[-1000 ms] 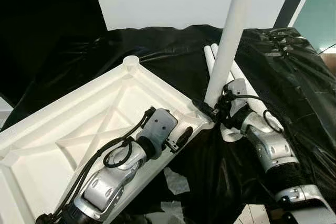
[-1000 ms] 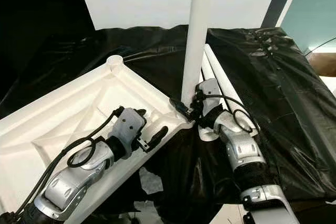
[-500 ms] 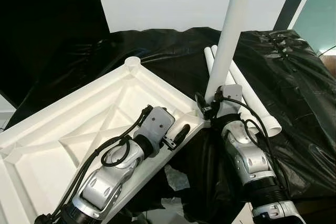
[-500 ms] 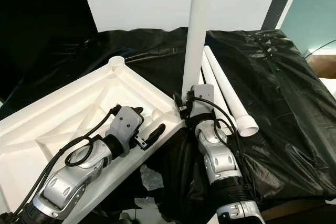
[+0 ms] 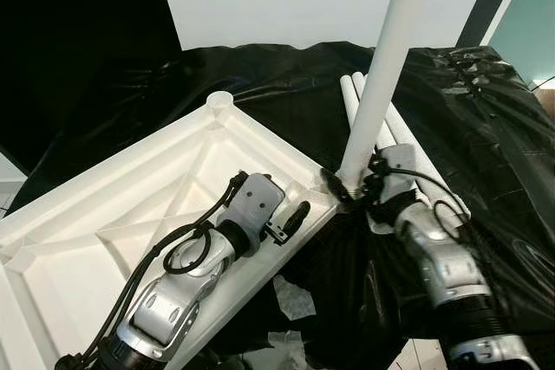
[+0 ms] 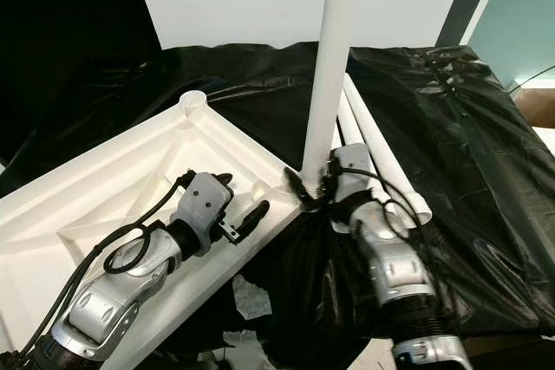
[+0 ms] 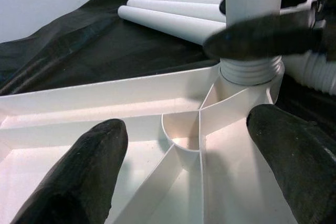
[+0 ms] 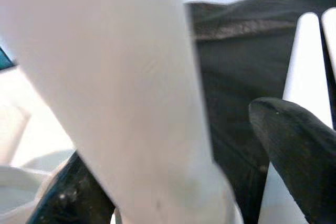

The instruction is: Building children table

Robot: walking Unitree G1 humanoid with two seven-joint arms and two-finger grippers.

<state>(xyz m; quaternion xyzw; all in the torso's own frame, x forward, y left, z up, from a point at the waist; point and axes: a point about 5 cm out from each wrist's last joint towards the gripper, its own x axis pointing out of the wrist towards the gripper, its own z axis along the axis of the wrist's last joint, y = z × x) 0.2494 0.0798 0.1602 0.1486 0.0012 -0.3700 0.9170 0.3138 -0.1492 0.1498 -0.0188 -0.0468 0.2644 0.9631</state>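
Currently: leg-fitting step. Upright leg (image 5: 381, 84) stands in tabletop (image 5: 104, 214) corner socket; my right gripper (image 5: 351, 186) is open around its base. Left gripper (image 5: 290, 218), fingers spread, rests over the tabletop. Next, I judge: twist leg home.

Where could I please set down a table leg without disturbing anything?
Bare black sheet right of the spare legs, and behind the tabletop. Crowded at the near corner, where the right gripper is open around the upright leg and the left gripper rests.
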